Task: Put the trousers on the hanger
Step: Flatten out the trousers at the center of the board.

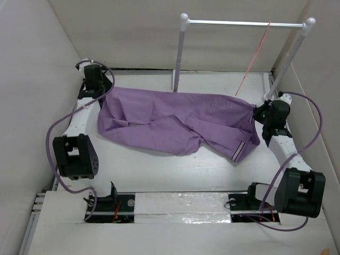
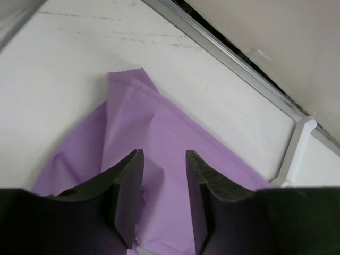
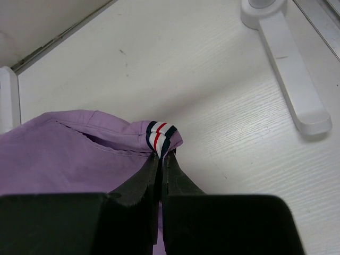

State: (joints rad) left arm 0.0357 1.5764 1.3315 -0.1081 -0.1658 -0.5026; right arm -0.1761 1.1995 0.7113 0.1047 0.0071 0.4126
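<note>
Here the trousers (image 1: 175,119) lie lengthwise left-to-right, striped leg ends rightward, one pinched in the right claw (image 3: 162,158); left claw (image 2: 163,158) narrowly parted.

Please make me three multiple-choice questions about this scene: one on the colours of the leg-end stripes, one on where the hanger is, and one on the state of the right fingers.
1. Which colours stripe the leg ends of the trousers?
A. dark, white and red
B. green and yellow
C. orange only

2. Where is the hanger?
A. flat across the trousers
B. hanging from the rack's silver crossbar
C. lying by the waistband

3. How do the right gripper's fingers stand?
A. wide open, clear of the cloth
B. shut on a striped leg end
C. shut on the hanger

Answers:
1 A, the right wrist view shows these stripes.
2 B, it hangs down from the bar near the right post.
3 B, the fingers pinch the striped edge.
</note>
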